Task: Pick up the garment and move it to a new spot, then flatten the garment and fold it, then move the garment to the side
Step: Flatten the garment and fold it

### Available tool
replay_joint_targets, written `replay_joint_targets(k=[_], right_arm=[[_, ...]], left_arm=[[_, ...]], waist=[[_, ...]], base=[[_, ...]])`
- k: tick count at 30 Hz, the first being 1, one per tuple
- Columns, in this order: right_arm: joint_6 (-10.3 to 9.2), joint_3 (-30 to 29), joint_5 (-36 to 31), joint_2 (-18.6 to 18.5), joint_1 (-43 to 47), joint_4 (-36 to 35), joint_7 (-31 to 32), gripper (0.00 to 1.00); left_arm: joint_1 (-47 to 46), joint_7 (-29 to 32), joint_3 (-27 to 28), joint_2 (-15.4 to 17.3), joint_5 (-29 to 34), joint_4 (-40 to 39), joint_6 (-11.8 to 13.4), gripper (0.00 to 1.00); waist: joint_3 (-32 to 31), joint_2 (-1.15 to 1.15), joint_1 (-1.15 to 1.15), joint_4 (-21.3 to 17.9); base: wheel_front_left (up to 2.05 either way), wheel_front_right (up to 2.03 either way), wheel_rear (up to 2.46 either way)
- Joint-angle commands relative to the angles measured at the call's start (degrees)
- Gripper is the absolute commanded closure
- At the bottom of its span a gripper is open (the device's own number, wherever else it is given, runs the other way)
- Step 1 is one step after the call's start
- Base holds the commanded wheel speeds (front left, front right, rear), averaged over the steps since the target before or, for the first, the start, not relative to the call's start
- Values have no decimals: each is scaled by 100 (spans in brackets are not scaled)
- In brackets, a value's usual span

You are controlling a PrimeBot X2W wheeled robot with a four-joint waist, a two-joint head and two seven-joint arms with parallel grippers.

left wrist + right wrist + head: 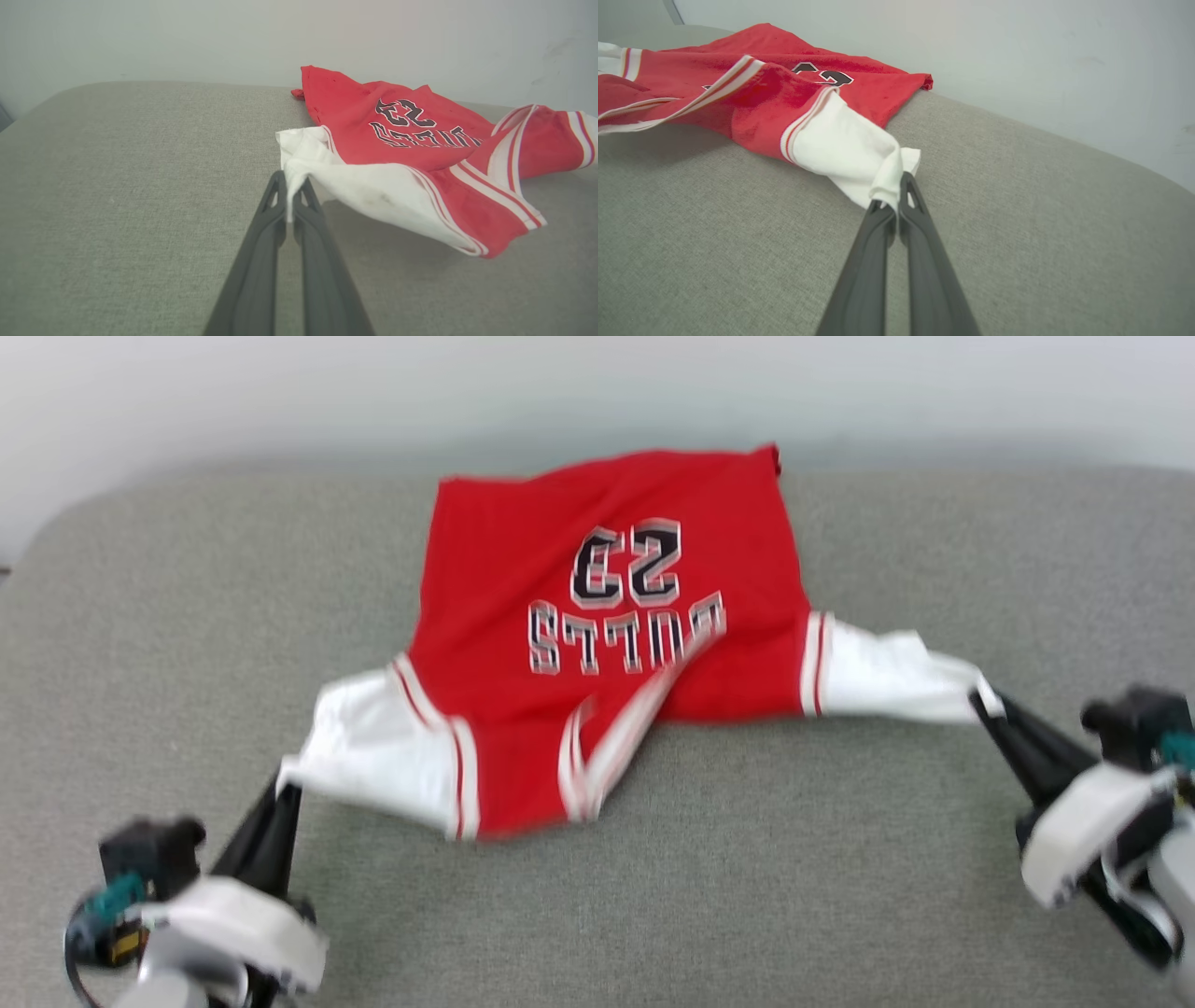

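Nearest the robot, the left gripper [285, 791] reaches up from the lower left of the head view. Its 2 dark fingers [266, 233] are pressed together on the outer edge of the white left sleeve [373, 747], and a pinch of white cloth stands up between the tips in the left wrist view. At the right edge, the right gripper [982, 700] does the same. Its jaws are clamped on the bunched end of the white right sleeve [887, 677], which folds over the tips in the right wrist view.

Between the 2 grippers the red jersey T-shirt [523, 616] is spread across a grey woven surface [747, 877], sleeves pulled outward to either side. The left sleeve sits nearer the robot than the right one, so the near edge runs at a slant. Both wrist views show shadow under the sleeves and the near edge, which are raised off the surface.

The red-and-white striped neckline trim [607, 737] lies crumpled at the middle of the near edge, with one strip running diagonally up onto the chest. Past it, the black, white-outlined "BULLS 23" print [625, 607] faces up and reads upside down from the head camera, the neckline strip covering its first letter. The red body beyond is rippled, and its hem [607, 467] reaches the far edge of the surface. A pale wall [280, 392] stands behind.
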Motion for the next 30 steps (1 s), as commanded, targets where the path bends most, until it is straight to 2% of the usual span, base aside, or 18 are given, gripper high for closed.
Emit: replay_joint_targets(k=[1,8,17,22,27,28,29,30], right_arm=[[-9,-114,23,-47,336,-55,33,100],[-10,-858,45,-35,1782,-394,235,100],[-10,-1841,-11,160,3420,-1104,723,100],[-10,-2293,-91,272,4114,-1433,1046,100],[-10,-2640,-239,390,4415,-1693,1312,100],[-10,-2704,-275,437,4408,-1742,1343,73],[-10,-2756,-299,486,4387,-1799,1367,7],[-10,-2830,-329,528,4355,-1836,1382,0]], left_arm=[[235,-13,55,-24,8,70,0,100],[1097,-13,277,-145,62,427,2,100],[1900,-13,677,-402,245,548,12,100],[2159,-13,818,-487,330,557,-17,100],[2194,-13,892,-583,429,484,-48,100],[2158,-13,884,-603,456,459,-52,100],[2111,-13,864,-613,501,435,-68,100],[2067,-13,843,-626,538,411,-77,100]], waist=[[-292,-1,2,0],[-670,-1,2,-42],[-799,-1,2,-20],[-815,-1,2,18],[-774,-1,2,51],[-758,-1,2,60],[-739,-1,2,73],[-721,-1,2,86]], base=[[0,0,0],[0,0,0],[0,0,0],[0,0,0],[0,0,0],[0,0,0],[0,0,0],[0,0,0]])
